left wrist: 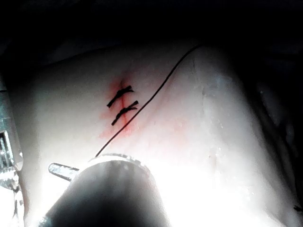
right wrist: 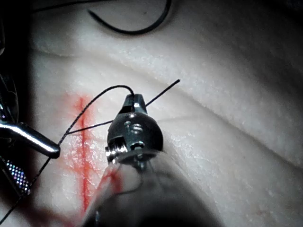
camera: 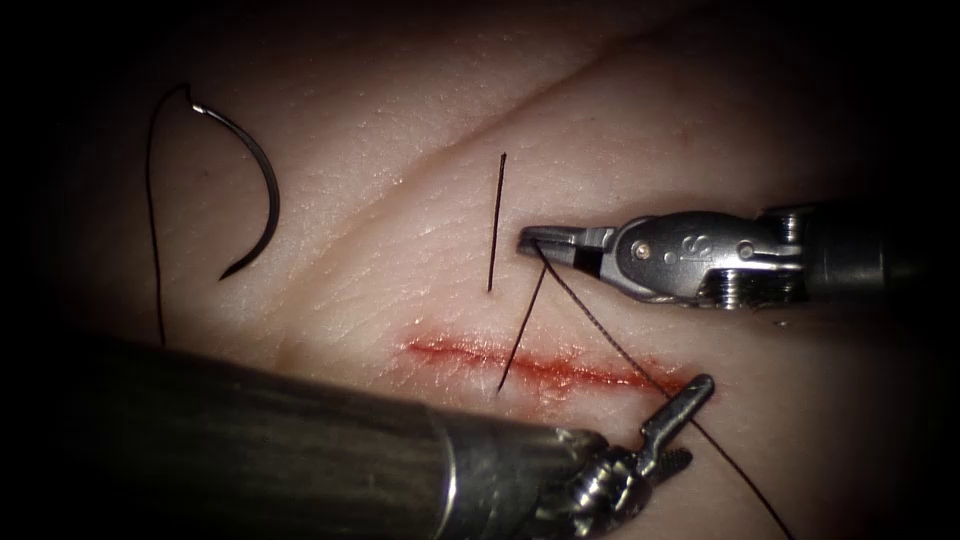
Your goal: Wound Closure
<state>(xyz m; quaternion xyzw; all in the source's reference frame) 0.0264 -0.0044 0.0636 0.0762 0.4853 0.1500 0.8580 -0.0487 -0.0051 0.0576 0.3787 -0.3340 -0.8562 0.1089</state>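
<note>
The curved needle (camera: 262,190) lies free on the tissue (camera: 400,150), up and to the left of the cut (camera: 530,363), not in the tissue and held by neither tool. The thread (camera: 152,230) trails down from its blunt end. My right tool (camera: 530,240) is shut on the thread (camera: 590,318) above the cut; one strand drops to the cut, another runs off to the lower right. My left tool (camera: 695,420) stands open at the cut's right end, holding nothing. The right wrist view shows the right tool (right wrist: 135,100), the needle (right wrist: 137,29) and the cut (right wrist: 83,142).
A short tail of the stitch's thread (camera: 496,225) sticks out of the tissue just left of the right tool's tip. The left tool's thick shaft (camera: 250,450) crosses the near edge. Two tied stitches (left wrist: 122,104) sit on another cut, with red fluid (camera: 450,350) along it.
</note>
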